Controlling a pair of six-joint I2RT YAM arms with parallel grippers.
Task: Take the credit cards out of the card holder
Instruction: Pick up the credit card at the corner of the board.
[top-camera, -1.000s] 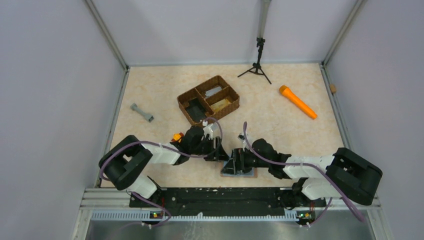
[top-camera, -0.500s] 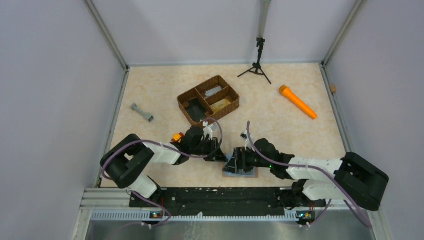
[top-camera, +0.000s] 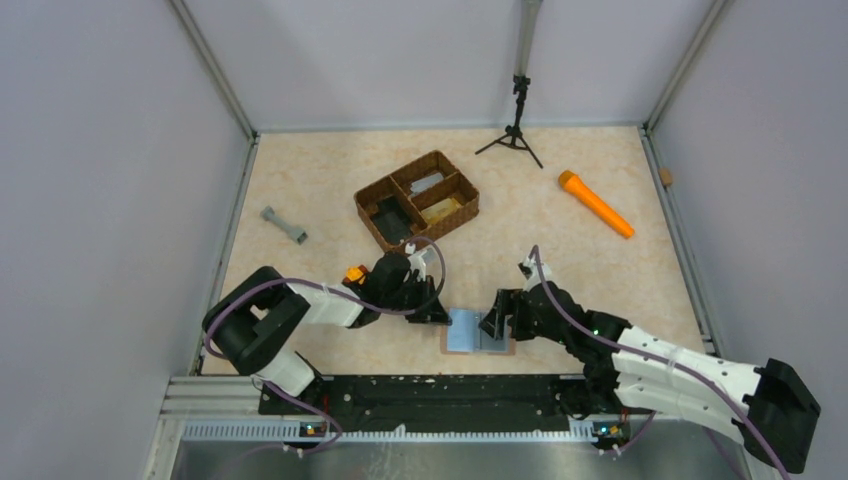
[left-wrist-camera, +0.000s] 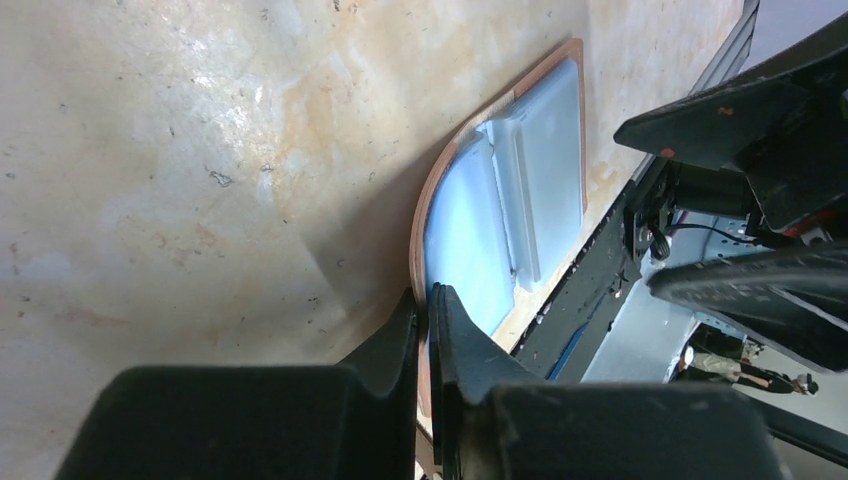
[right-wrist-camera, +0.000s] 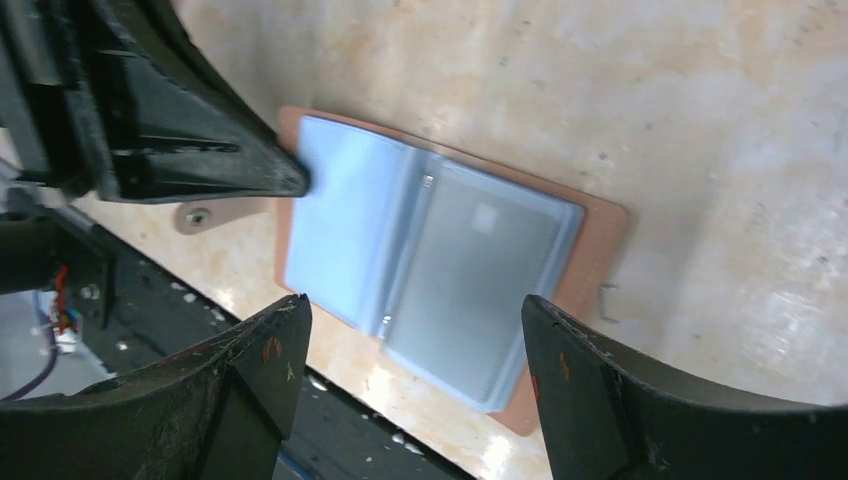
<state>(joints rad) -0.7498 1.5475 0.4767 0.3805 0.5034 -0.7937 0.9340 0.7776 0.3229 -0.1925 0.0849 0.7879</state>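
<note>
One card holder (top-camera: 463, 330) open — left fingers (left-wrist-camera: 455, 345) pinching edge.

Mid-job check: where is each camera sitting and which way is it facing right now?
Top external: above and behind the robot, looking down on the table; the left gripper and right gripper meet at the open card holder.
Left wrist: low over the table, looking along the left gripper, shut on the holder's edge.
Right wrist: above the holder, looking down between the fingers of the open right gripper.
Shared: both wrist views show the card holder's pale blue inside and the other arm's gripper.
</note>
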